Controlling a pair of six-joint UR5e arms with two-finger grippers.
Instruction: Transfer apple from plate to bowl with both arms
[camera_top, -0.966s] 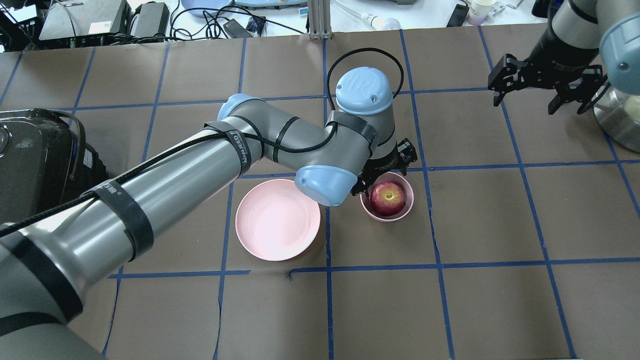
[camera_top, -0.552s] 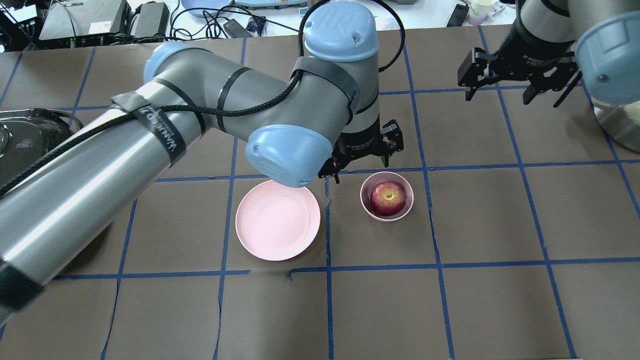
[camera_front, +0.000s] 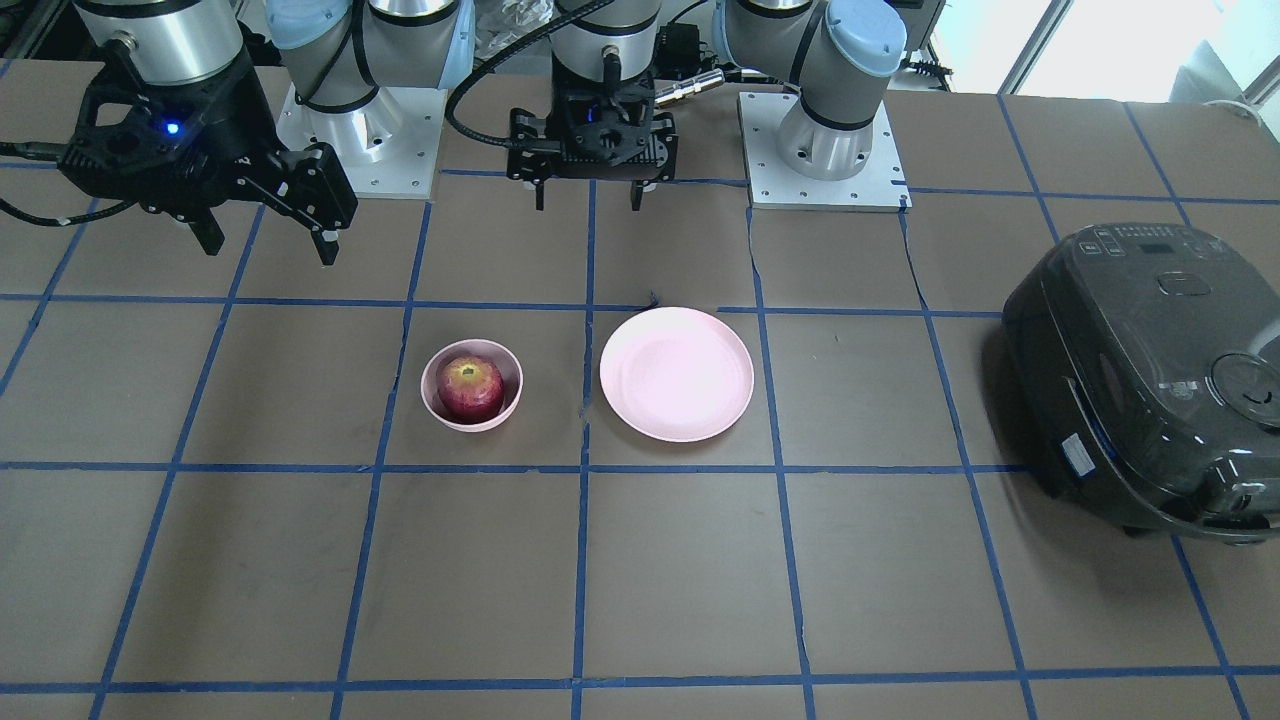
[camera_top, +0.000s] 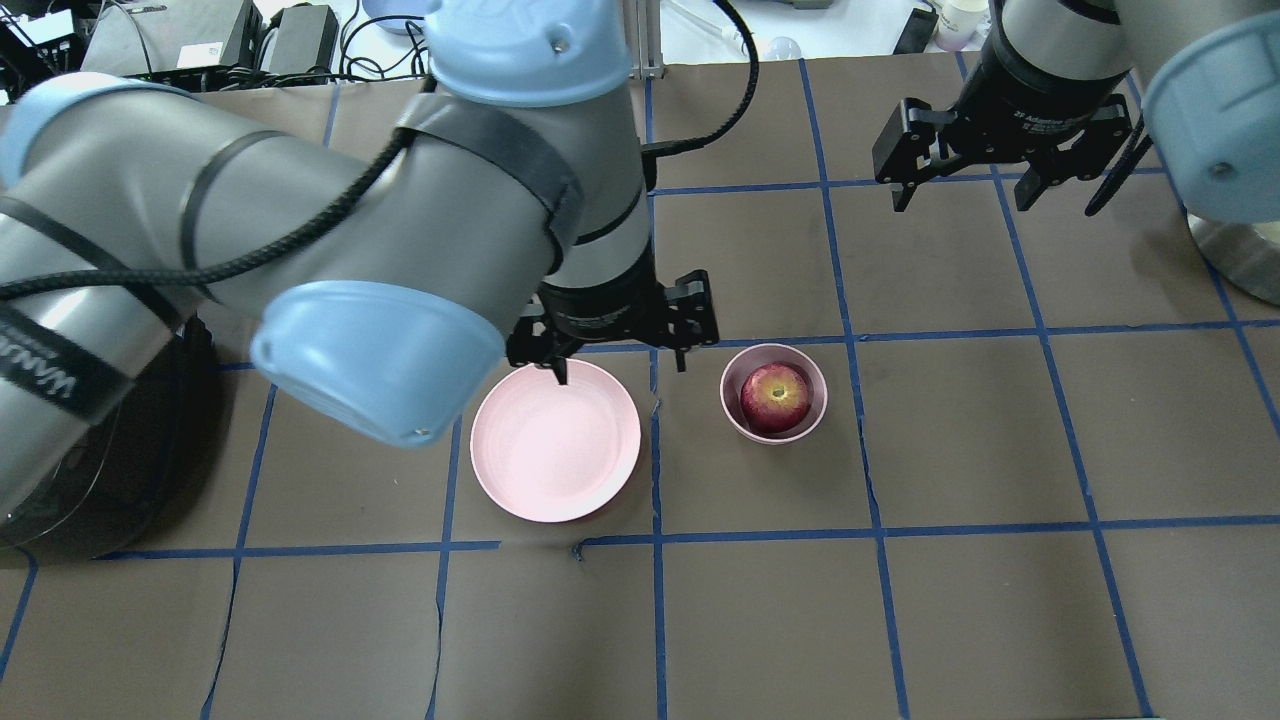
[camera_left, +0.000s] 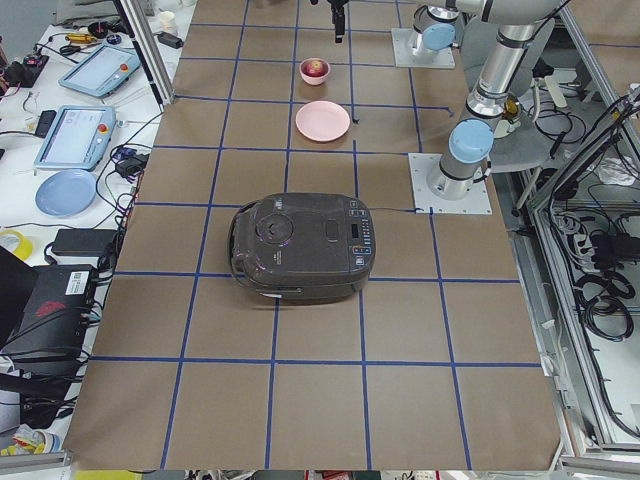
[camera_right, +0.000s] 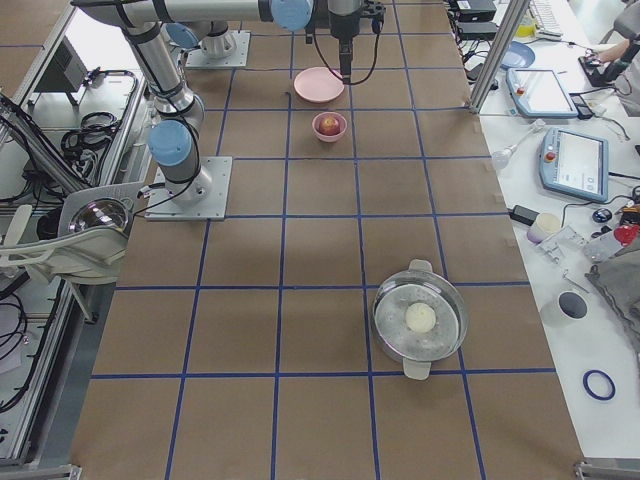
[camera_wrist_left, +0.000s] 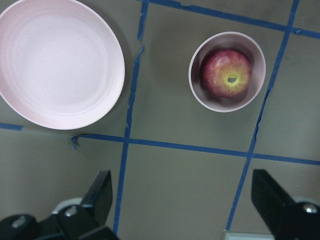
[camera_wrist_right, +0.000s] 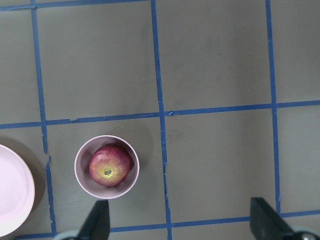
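The dark-red apple (camera_top: 775, 396) lies in the small pink bowl (camera_top: 810, 370), stem dimple up. The wide pink plate (camera_top: 555, 450) sits empty just left of the bowl. My left gripper (camera_top: 621, 368) hangs open and empty, high above the gap between plate and bowl. My right gripper (camera_top: 960, 200) is open and empty, high and far right of the bowl. From the front, the apple (camera_front: 471, 388), bowl (camera_front: 505, 365), plate (camera_front: 676, 373), left gripper (camera_front: 588, 203) and right gripper (camera_front: 268, 250) all show. The left wrist view holds the plate (camera_wrist_left: 60, 62) and apple (camera_wrist_left: 226, 72).
A dark rice cooker (camera_front: 1150, 380) stands on the robot's left end of the table. A steel pot (camera_right: 420, 320) with a pale round thing inside stands at the right end. Blue tape lines grid the brown table.
My left gripper has lifted away from the bowl and moved left, leaving the apple in the bowl. My right gripper has shifted left a little.
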